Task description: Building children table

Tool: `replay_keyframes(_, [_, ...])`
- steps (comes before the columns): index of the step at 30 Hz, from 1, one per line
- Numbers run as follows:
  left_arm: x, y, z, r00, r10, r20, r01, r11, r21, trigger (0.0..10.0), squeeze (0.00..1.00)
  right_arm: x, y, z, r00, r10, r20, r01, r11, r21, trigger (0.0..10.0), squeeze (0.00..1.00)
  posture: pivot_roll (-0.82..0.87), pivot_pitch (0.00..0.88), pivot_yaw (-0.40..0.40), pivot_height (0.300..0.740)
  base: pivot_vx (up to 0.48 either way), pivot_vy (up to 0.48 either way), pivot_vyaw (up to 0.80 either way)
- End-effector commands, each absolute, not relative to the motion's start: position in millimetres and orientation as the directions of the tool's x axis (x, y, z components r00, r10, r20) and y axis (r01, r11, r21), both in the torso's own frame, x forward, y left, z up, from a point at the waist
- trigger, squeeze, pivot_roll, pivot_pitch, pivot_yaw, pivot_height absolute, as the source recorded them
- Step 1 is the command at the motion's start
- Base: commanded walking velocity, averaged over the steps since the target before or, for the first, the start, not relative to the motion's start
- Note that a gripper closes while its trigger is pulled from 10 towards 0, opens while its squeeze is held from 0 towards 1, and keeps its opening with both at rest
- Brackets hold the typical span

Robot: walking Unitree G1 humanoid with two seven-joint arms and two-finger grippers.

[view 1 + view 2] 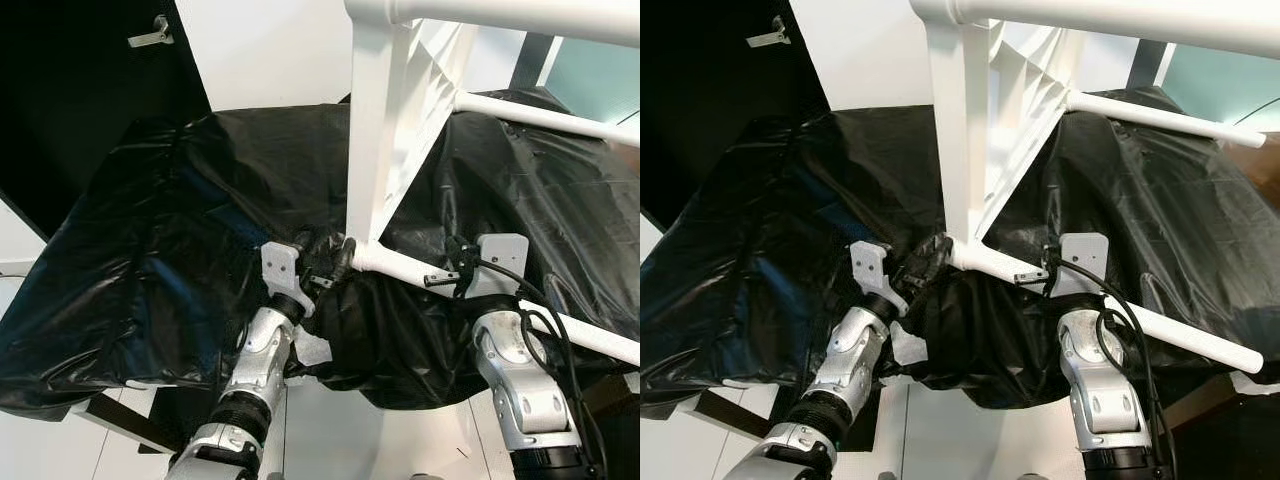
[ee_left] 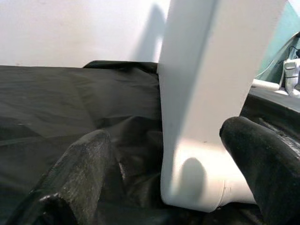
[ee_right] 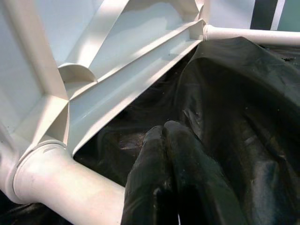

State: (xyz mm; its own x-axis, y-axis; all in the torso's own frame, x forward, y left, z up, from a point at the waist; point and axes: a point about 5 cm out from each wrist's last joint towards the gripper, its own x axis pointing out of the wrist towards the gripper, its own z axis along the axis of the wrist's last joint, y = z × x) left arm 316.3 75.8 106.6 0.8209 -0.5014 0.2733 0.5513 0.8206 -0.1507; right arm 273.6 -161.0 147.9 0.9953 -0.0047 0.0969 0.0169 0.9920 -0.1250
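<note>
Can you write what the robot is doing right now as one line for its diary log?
step: table assembly | table: on its side on black sheet | left gripper: open near corner | right gripper: shut, beside leg

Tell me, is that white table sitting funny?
Yes. The white table stands on its edge on the black plastic sheet, its legs pointing sideways. The left gripper sits open near its bottom corner.

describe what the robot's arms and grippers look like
Both arms are silver metal with black ribbed joint rings. Each wrist carries a pale grey angular bracket. The left gripper and right gripper have thick, rounded matte black fingers. Loose black cables loop along the right arm; the left arm shows fewer.
</note>
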Motion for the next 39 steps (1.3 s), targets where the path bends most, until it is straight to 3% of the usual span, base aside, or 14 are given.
replay_keyframes(1, [309.9, 65.6, 111.0, 0.671, -0.677, 0.301, 0.727, 0.682, -0.087, 10.0, 0.0, 274.6, -162.2, 146.7, 0.996, -0.006, 0.09, 0.018, 0.991, -0.131, 10.0, 0.0, -0.14, 0.005, 0.057, 0.74, 0.0, 0.0, 0.0])
replay_keyframes(8, [315.5, 51.2, 122.5, 0.66, -0.677, 0.324, 0.733, 0.676, -0.08, 10.0, 0.0, 275.2, -164.6, 147.8, 0.996, -0.01, 0.092, 0.023, 0.99, -0.142, 10.0, 0.0, -0.15, 0.0, 0.054, 0.74, 0.0, 0.0, 0.0])
replay_keyframes(14, [307.1, 33.0, 142.2, 0.52, -0.752, 0.404, 0.83, 0.558, -0.029, 10.0, 0.0, 279.4, -168.0, 148.6, 0.995, -0.013, 0.095, 0.028, 0.987, -0.158, 10.0, 0.0, -0.15, 0.002, 0.063, 0.74, 0.0, 0.0, 0.0])
replay_keyframes(24, [332.1, 25.5, 140.5, 0.682, -0.689, 0.247, 0.713, 0.701, -0.013, 10.0, 0.0, 289.1, -158.5, 153.7, 0.994, 0.018, 0.112, 0.0, 0.987, -0.161, 10.0, 0.0, -0.15, 0.0, 0.077, 0.74, 0.0, 0.0, 0.0])
replay_keyframes(39, [345.1, 14.4, 150.2, 0.694, -0.685, 0.221, 0.706, 0.707, -0.028, 10.0, 0.0, 284.6, -147.9, 150.9, 0.993, 0.017, 0.114, 0.0, 0.99, -0.142, 10.0, 0.0, -0.16, 0.03, 0.12, 0.74, 0.0, 0.0, 0.0])
